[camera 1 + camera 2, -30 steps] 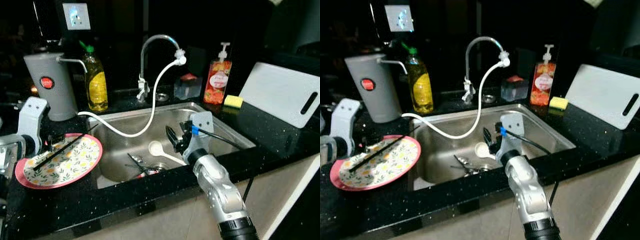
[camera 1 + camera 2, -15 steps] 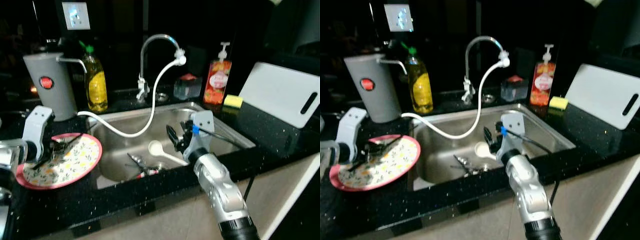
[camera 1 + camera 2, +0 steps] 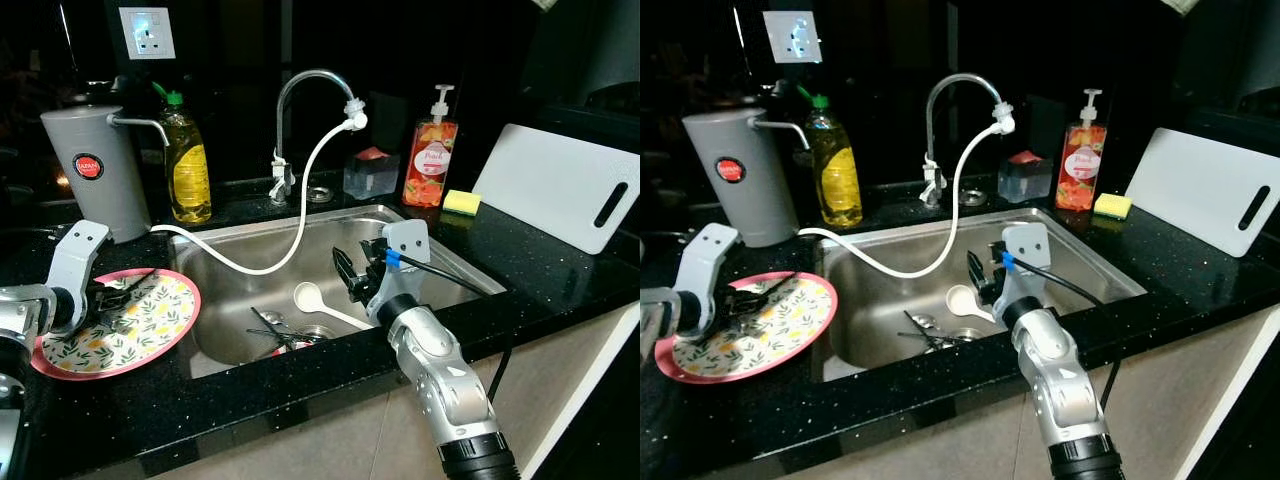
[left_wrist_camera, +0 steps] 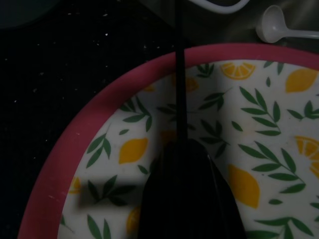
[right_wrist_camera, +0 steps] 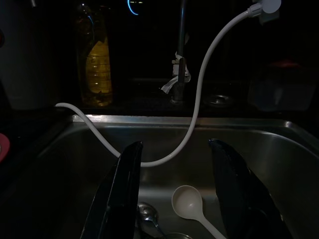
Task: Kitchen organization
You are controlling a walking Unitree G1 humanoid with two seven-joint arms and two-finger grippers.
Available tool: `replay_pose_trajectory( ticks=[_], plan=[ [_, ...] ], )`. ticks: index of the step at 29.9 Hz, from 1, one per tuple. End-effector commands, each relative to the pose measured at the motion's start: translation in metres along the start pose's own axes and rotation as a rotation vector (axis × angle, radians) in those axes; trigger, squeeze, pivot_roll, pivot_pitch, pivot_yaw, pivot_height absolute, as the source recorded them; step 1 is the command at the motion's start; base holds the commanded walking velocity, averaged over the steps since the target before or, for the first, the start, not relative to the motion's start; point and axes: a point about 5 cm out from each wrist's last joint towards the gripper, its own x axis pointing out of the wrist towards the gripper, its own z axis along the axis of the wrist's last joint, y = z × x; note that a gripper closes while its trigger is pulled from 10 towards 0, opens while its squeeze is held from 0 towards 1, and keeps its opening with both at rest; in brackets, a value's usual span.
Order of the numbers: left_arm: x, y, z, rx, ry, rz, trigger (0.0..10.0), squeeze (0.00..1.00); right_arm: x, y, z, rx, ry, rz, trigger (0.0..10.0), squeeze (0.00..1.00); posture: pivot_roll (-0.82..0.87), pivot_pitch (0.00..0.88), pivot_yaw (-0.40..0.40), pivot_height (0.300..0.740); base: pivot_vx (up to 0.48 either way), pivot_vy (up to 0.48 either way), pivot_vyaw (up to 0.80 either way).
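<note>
A pink-rimmed plate (image 3: 140, 330) with a lemon and leaf pattern lies on the black counter left of the sink. My left gripper (image 3: 108, 297) hovers low over it, shut on a thin black chopstick (image 4: 179, 74) that points toward the sink. My right gripper (image 3: 352, 277) hangs open over the steel sink (image 3: 440, 250), its two fingers (image 5: 124, 189) spread with nothing between them. Below it in the basin lie a white ladle spoon (image 5: 187, 201) and several pieces of cutlery (image 3: 275, 335) near the drain.
A white hose (image 3: 300, 210) runs from the faucet (image 3: 300, 90) across the sink to a grey canister (image 3: 95, 170). A yellow soap bottle (image 3: 188, 165), clear box (image 3: 368, 175), orange pump bottle (image 3: 427, 160), sponge (image 3: 461, 202) and white cutting board (image 3: 570, 195) line the back.
My left gripper has sunk lower over the plate and the chopstick still points toward the sink. The right arm has stayed put; the camera has shifted slightly.
</note>
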Motion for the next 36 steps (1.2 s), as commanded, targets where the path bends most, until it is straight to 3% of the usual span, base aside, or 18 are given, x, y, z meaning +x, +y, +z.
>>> replay_pose_trajectory(
  ticks=[1, 7, 10, 11, 12, 13, 17, 21, 27, 36],
  plan=[
    [-0.002, 0.002, -0.005, -0.005, 0.018, -0.006, 0.0, 0.00, -0.001, -0.001, 0.002, 0.000, -0.002, -0.002, 10.0, 0.00, 0.00, 0.000, 0.006, 0.740, 0.000, 0.000, 0.00],
    [-0.003, 0.001, 0.001, -0.017, -0.018, -0.011, 0.0, 0.00, 0.000, 0.000, 0.002, 0.003, -0.003, 0.000, 10.0, 0.00, 0.00, 0.000, 0.006, 0.740, 0.000, 0.000, 0.00],
    [-0.006, 0.000, 0.019, -0.030, -0.112, 0.002, 0.0, 0.00, 0.000, 0.000, 0.002, 0.005, -0.005, 0.000, 10.0, 0.00, 0.00, 0.000, 0.011, 0.740, 0.000, 0.000, 0.00],
    [-0.008, -0.001, 0.031, -0.032, -0.169, 0.020, 8.9, 0.00, -0.001, 0.000, 0.002, 0.006, -0.004, 0.000, 10.0, 0.00, 0.00, 0.000, 0.010, 0.740, 0.000, 0.000, 0.00],
    [-0.008, -0.001, 0.031, -0.032, -0.169, 0.020, 8.9, 0.00, -0.001, 0.000, 0.002, 0.006, -0.004, 0.000, 10.0, 0.00, 0.00, 0.000, 0.010, 0.740, 0.000, 0.000, 0.00],
    [-0.010, -0.002, 0.038, -0.034, -0.207, 0.032, 10.0, 0.00, -0.001, 0.000, 0.002, 0.006, -0.003, -0.001, 10.0, 0.00, 0.00, 0.000, 0.010, 0.740, 0.000, 0.000, 0.00],
    [-0.022, -0.032, 0.084, -0.046, -0.417, -0.062, 10.0, 0.00, -0.002, 0.003, 0.001, 0.010, 0.000, 0.009, 10.0, 0.00, 0.00, 0.000, 0.006, 0.740, 0.000, 0.000, 0.00],
    [-0.022, -0.038, 0.088, -0.040, -0.432, -0.079, 10.0, 0.00, -0.002, 0.004, 0.001, 0.011, 0.000, 0.012, 10.0, 0.00, -0.01, 0.000, 0.005, 0.740, 0.000, 0.000, 0.00],
    [-0.016, -0.085, 0.104, -0.074, -0.499, -0.141, 10.0, 0.00, -0.004, 0.003, 0.002, 0.015, -0.002, 0.008, 10.0, 0.00, -0.01, 0.000, 0.010, 0.740, 0.000, 0.000, 0.00],
    [-0.015, -0.109, 0.107, -0.106, -0.506, -0.159, 10.0, 0.00, -0.004, 0.005, 0.002, 0.018, -0.006, 0.010, 10.0, 0.00, -0.02, 0.000, 0.014, 0.740, 0.000, 0.000, 0.00]
  ],
)
